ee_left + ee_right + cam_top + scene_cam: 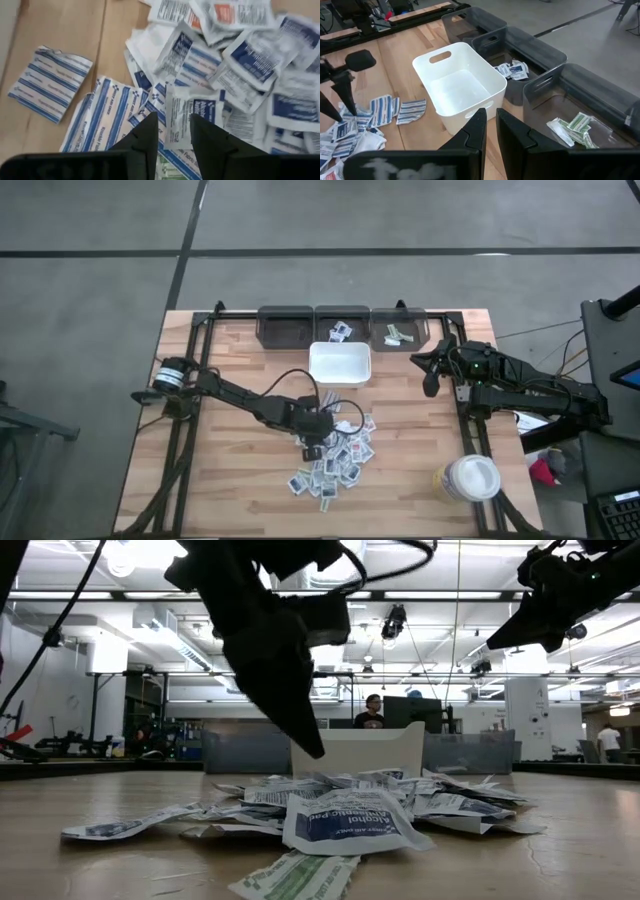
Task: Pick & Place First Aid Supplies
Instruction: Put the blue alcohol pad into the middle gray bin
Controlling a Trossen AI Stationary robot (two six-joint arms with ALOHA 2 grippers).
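Wooden desk [230, 480], white tray [340, 364] near centre. First aid supplies [335, 460] heaped before tray. Left hand [172, 137] over heap, fingers parted, grasping nothing; best lowered astride a single packet edge. Right hand [490, 131] near tray, narrowly parted, empty.

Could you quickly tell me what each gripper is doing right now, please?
Left gripper: open, empty, over the packets.
Right gripper: fingers slightly apart, empty.
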